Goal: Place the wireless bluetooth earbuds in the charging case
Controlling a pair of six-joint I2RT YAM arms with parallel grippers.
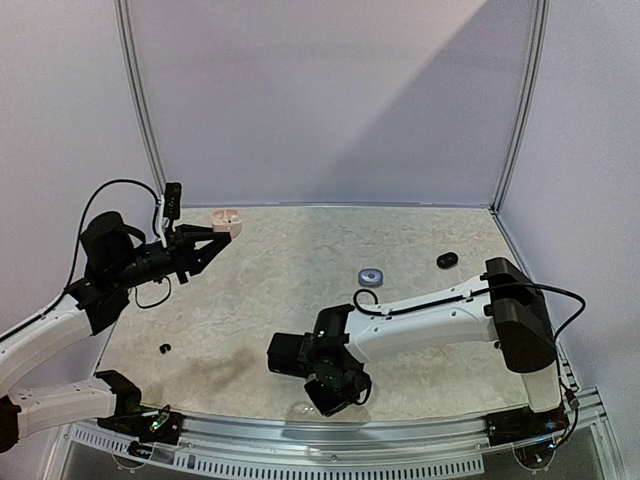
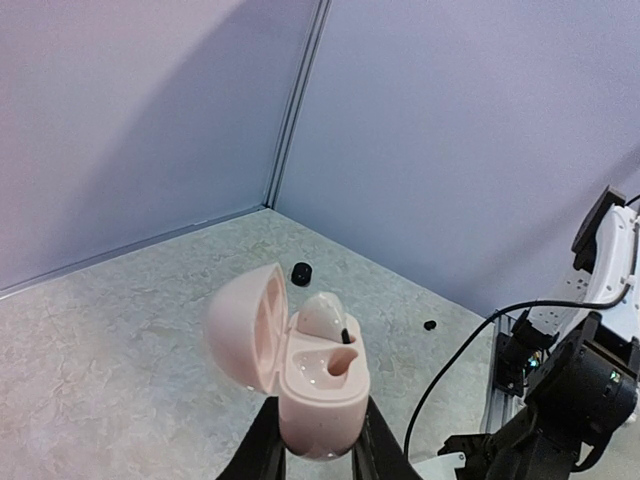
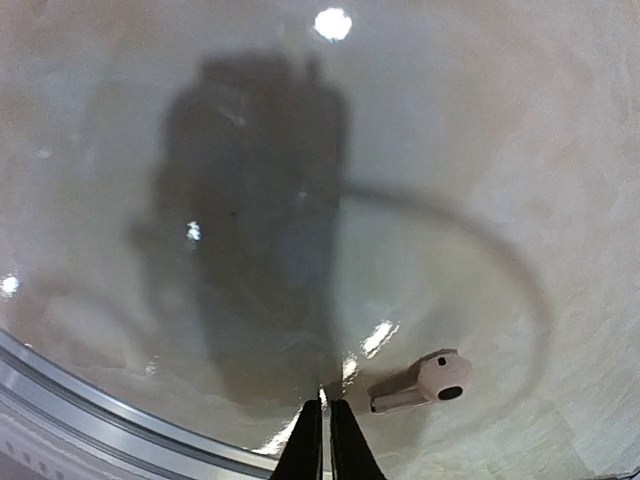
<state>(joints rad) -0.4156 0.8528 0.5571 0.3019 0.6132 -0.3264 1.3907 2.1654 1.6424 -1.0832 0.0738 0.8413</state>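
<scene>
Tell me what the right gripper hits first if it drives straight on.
Probably bare table: the shut right gripper points down at it; the earbud lies beside its line.

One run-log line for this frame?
left gripper shut on pink case, lid open | one bud seated, one slot empty | right gripper shut, empty | loose earbud on table beside it

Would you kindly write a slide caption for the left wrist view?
Left gripper holds an open pink charging case, one earbud seated, one socket empty.
</scene>
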